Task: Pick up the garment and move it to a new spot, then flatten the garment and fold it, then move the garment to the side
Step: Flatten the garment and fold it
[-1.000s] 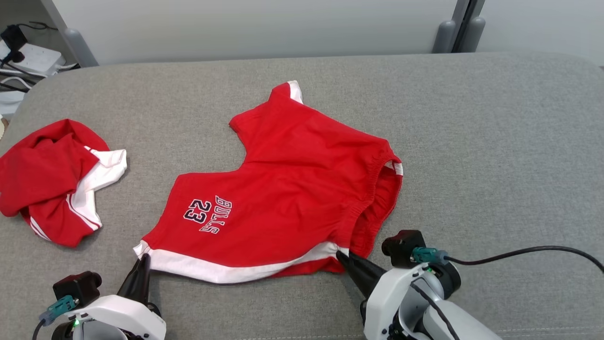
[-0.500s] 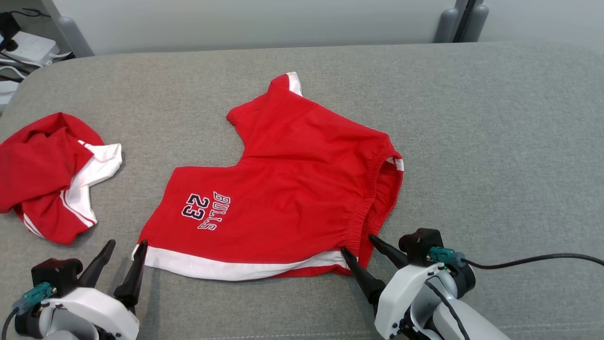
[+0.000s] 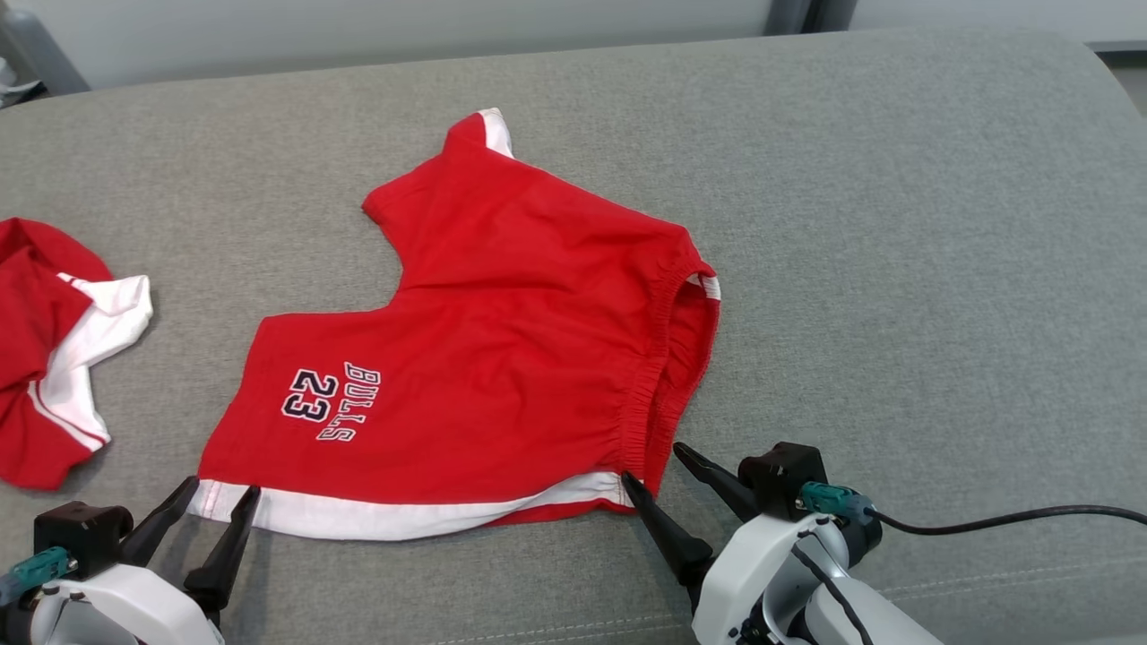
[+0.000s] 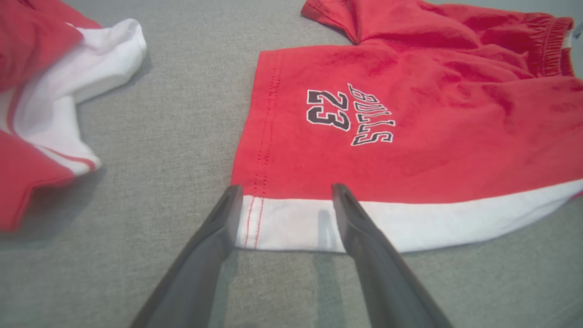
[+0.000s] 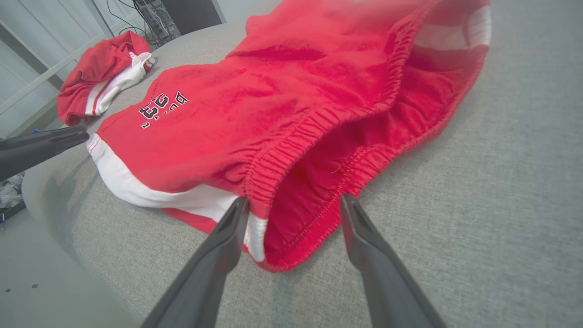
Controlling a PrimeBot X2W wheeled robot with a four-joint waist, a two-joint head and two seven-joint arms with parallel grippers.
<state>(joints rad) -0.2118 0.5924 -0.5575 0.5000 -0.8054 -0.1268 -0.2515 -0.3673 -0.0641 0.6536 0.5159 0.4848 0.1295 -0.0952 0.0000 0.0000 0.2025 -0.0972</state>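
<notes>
Here, red shorts (image 3: 466, 358) lie lengthwise left to right; the left gripper (image 3: 220, 488), spread wide, straddles their near hem corner, the right gripper (image 3: 653, 464), likewise spread, their near waistband corner

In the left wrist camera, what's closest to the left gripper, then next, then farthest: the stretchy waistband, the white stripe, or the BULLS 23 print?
From the left gripper:
1. White stripe, right at the fingertips.
2. BULLS 23 print, just beyond, on the leg.
3. Stretchy waistband, far upper right.
</notes>
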